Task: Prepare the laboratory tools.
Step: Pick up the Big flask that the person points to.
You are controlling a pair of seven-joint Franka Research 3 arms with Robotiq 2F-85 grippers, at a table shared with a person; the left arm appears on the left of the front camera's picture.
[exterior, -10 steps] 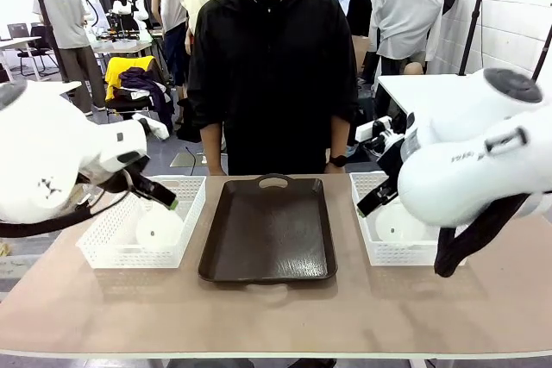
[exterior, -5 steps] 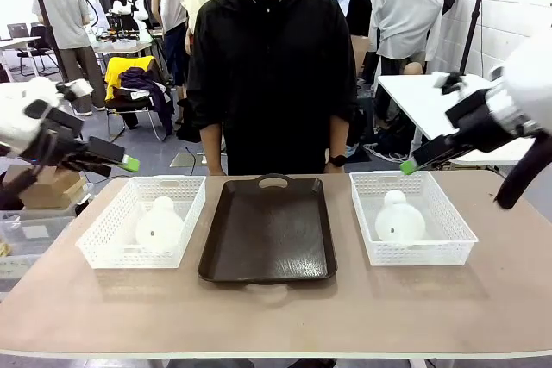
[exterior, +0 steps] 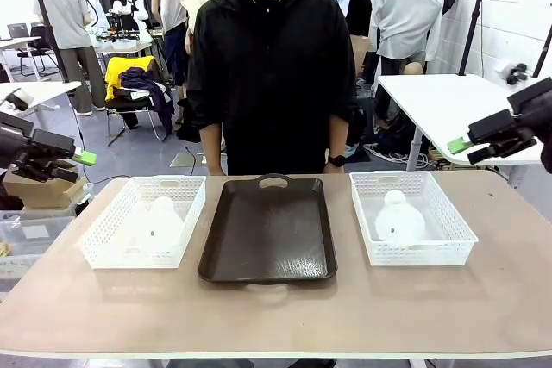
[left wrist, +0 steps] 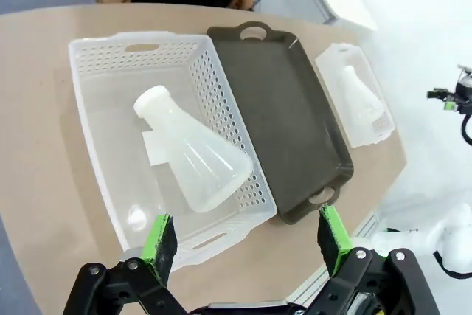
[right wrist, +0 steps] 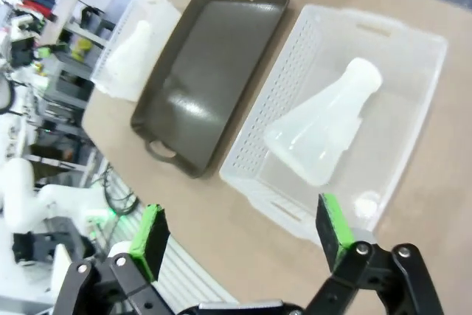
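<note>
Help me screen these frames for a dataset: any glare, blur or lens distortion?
Front view: sharp, evenly lit, a soft sheen on the dark brown tray. Left wrist view: wide-angle bending of the table edge, left basket's flask crisp, upper right corner washed out white. Right wrist view: slightly soft overall, right basket's flask hazy, glare patch on the tray.

white brick wall [exterior: 522,15] | grey floor [exterior: 112,161] | white side table [exterior: 431,101] | cardboard box [exterior: 52,193] far left
</note>
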